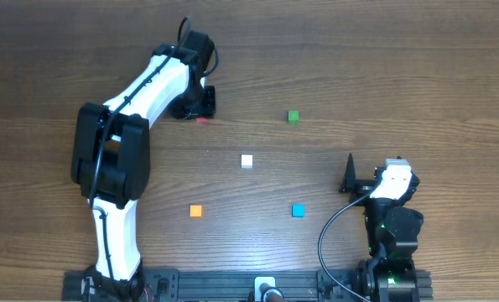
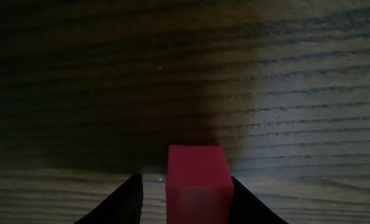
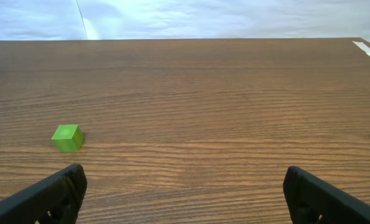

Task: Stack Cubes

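Red cube [image 2: 197, 180] sits flat, faces square to my left gripper [image 2: 185, 186], fingers parted astride it, 9 o'clock of green cube [image 1: 293, 117]; my right gripper [image 3: 185, 171] gapes wide.

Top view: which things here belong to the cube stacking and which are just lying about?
For the job: red cube between the left gripper fingers; green cube; white cube; orange cube; blue cube.
Lying about: cable by the right arm; the wooden table itself.
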